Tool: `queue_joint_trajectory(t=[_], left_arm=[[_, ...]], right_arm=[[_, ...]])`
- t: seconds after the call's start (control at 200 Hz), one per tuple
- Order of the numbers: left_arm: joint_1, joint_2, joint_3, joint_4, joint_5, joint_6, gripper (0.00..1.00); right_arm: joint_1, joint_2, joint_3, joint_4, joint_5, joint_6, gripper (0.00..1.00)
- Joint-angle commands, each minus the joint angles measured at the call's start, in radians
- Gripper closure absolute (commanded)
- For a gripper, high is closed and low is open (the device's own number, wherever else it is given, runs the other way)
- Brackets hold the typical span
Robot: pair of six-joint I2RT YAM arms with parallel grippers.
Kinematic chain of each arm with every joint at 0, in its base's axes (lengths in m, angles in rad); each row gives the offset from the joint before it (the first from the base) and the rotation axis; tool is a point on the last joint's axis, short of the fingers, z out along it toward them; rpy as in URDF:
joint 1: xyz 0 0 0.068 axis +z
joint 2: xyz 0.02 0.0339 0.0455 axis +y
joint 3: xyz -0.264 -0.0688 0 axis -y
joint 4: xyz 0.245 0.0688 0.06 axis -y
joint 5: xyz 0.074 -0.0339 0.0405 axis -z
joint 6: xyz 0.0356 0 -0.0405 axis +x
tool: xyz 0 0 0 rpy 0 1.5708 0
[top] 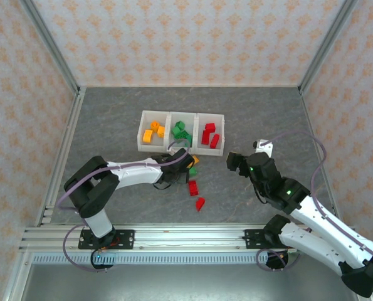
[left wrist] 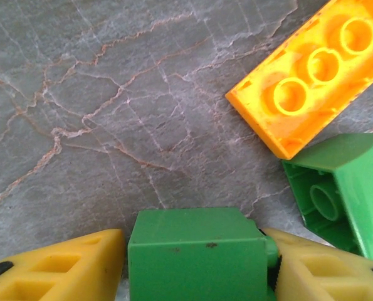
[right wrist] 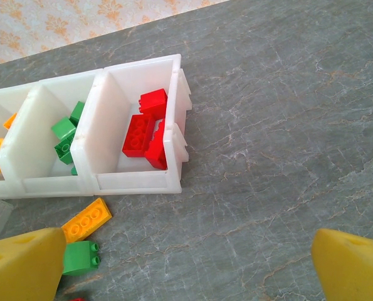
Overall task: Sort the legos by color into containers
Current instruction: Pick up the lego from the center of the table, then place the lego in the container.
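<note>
Two robot arms work at a grey, stone-patterned table (top: pixel 111 119). Near its middle stands a row of three white bins (top: pixel 168 130), joined side by side. Orange bricks (top: pixel 152 133) lie in the left one, green bricks (top: pixel 181 132) in the middle one and red bricks (top: pixel 210 135) in the right one. The sorting looks well along but not finished.

The left pincer (top: pixel 187 164) is low over the table just in front of the bins, among the loose pieces. From its wrist camera, its two yellow fingers (left wrist: pixel 54 269) stand on either side of a green brick (left wrist: pixel 195 254). They are still part open around it, so it is not yet a grip. The brick itself seems to rest on the table top. Just beside it lie a flat orange brick (left wrist: pixel 311 69) and a second green brick (left wrist: pixel 343 194), tipped over with its hollow underside showing. Two loose red bricks (top: pixel 193 187) lie a little nearer the arms' bases.

The right pincer (top: pixel 238 163) hangs to the right of the bins, fingers spread wide with nothing between them.

The step in hand appears to be picking up the green brick. The next move would call for closing the fingers, then a straight lift, so the neighbouring pieces are not nudged. After that comes a short carry over the near wall and a release above the middle bin (right wrist: pixel 67 86), where the other greens lie.
</note>
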Motion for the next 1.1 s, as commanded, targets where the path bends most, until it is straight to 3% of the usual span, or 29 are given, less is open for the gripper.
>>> queue_joint_trajectory(t=[0.0,0.245,0.571,0.816,1.096], left_arm=[[-0.001,0.029,-0.006,-0.007,-0.02,-0.009,0.4],[-0.001,-0.006,0.006,-0.019,-0.044,-0.012,0.57],[0.027,-0.045,0.157,-0.088,-0.123,0.068,0.63],[0.118,0.036,0.384,-0.104,-0.135,0.18,0.66],[0.181,0.248,0.62,-0.058,-0.148,0.225,0.66]], right_arm=[[-0.006,-0.003,-0.009,0.004,0.033,0.009,0.0],[-0.005,-0.004,-0.009,0.003,0.035,0.01,0.0],[-0.005,-0.001,-0.009,0.003,0.04,0.01,0.0],[-0.006,-0.006,-0.01,0.004,0.033,0.008,0.0],[-0.005,-0.008,-0.011,0.004,0.034,0.007,0.0]])
